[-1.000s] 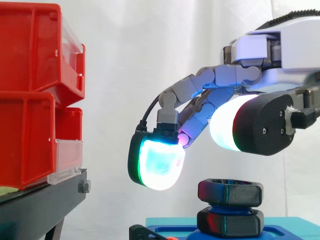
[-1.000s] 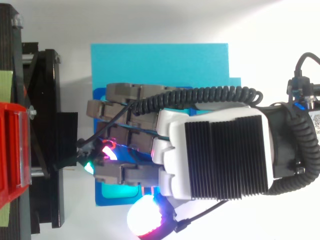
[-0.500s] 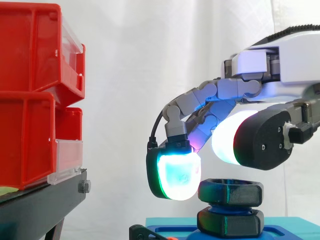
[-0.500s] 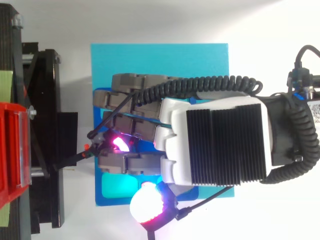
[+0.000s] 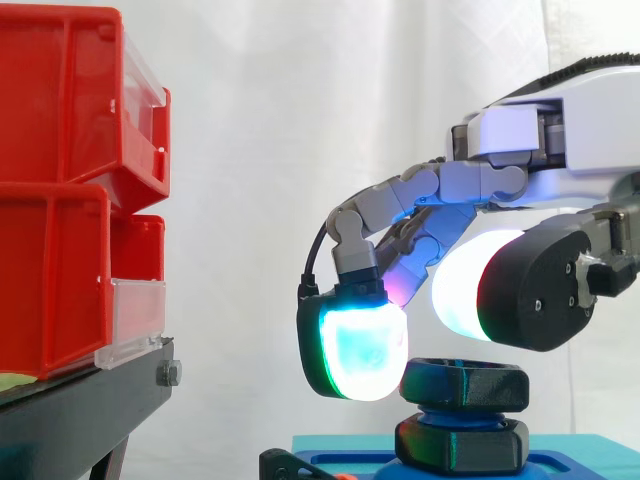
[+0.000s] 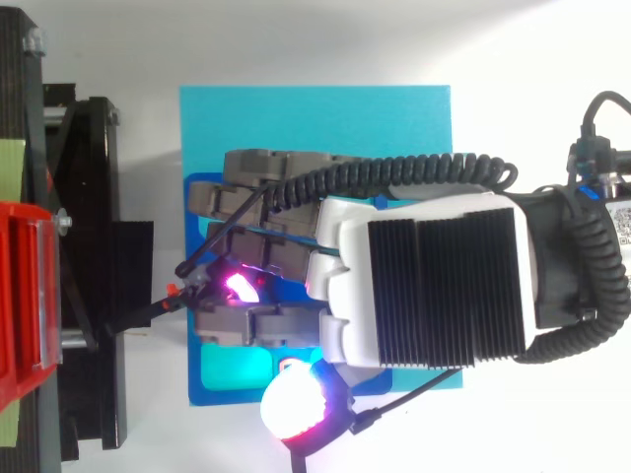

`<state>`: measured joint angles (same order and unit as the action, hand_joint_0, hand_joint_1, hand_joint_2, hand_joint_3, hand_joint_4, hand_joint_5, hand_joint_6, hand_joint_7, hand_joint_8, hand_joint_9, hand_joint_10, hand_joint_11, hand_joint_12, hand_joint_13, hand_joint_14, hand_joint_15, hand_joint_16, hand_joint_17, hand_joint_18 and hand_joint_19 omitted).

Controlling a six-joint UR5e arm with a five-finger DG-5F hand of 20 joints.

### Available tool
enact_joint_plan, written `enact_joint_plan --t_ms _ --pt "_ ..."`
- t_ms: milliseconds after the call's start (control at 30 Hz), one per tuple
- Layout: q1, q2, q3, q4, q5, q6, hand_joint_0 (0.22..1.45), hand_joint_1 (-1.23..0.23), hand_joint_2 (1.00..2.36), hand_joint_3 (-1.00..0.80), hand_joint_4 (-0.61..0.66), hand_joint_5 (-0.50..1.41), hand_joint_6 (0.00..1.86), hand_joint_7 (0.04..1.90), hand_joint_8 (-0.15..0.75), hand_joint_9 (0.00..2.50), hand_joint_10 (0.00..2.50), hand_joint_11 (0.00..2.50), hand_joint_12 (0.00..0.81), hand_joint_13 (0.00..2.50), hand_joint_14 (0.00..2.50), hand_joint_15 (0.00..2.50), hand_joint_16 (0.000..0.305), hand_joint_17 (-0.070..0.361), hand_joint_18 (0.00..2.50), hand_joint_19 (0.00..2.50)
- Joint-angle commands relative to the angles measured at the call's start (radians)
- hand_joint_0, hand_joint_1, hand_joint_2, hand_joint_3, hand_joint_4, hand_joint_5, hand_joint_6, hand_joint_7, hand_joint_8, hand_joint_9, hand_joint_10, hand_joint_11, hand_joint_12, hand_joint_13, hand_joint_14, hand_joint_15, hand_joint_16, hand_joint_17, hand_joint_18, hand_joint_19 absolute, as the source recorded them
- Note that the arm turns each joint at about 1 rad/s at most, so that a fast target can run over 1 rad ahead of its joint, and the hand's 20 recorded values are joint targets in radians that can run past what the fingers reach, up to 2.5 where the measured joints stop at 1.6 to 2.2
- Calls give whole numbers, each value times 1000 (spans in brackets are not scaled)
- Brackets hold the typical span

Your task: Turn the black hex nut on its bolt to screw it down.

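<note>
The black hex nut (image 5: 462, 384) sits high on a blue bolt, above a second black nut (image 5: 462, 444) on the blue base plate (image 6: 315, 118). My hand (image 5: 560, 150) reaches in from the right and arches over the nut, hiding it in the top view, where the hand (image 6: 424, 286) covers the plate's middle. The fingers are loosely bent downward. One cyan-green fingertip pad (image 5: 355, 345) hangs level with the nut's left flank, right against it or a hair away. The white thumb pad (image 5: 465, 290) stays above the nut and nearer the camera (image 6: 291, 404). Nothing is pinched.
Red bins (image 5: 70, 180) are stacked on a black stand (image 5: 90, 400) to the left, with open air between them and my hand. In the top view the stand (image 6: 89, 266) borders the plate's left edge. A white curtain hangs behind.
My hand has sunk lower and shifted towards the nut. The cyan-green pad swung inward from well left of the nut to beside its left flank. The nut itself looks unmoved.
</note>
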<state>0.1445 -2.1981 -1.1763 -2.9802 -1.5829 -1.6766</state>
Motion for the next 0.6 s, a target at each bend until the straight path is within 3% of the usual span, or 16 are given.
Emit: enact_joint_plan --t_ms 0,100,267,367,567 --pt "-5 0 0 -13 0 0 533 -167 1000 -500 141 6 501 1407 259 830 0 11 307 640 1 57 43 98 559 360" --pt "-16 0 0 -17 -3 0 532 -165 1000 -500 153 7 501 1418 260 830 0 11 308 638 2 53 43 98 561 357" --pt "-37 0 0 -14 -35 -11 532 -163 1000 -500 160 7 501 1421 260 826 0 15 309 636 1 53 44 98 560 357" --pt "-60 0 0 -14 -68 -22 532 -163 1000 -500 163 7 500 1423 263 824 0 15 307 636 0 57 43 98 561 360" --pt "-94 1 0 -10 -95 -32 531 -150 1000 -500 163 7 500 1430 264 818 0 18 308 635 1 55 44 98 562 366"
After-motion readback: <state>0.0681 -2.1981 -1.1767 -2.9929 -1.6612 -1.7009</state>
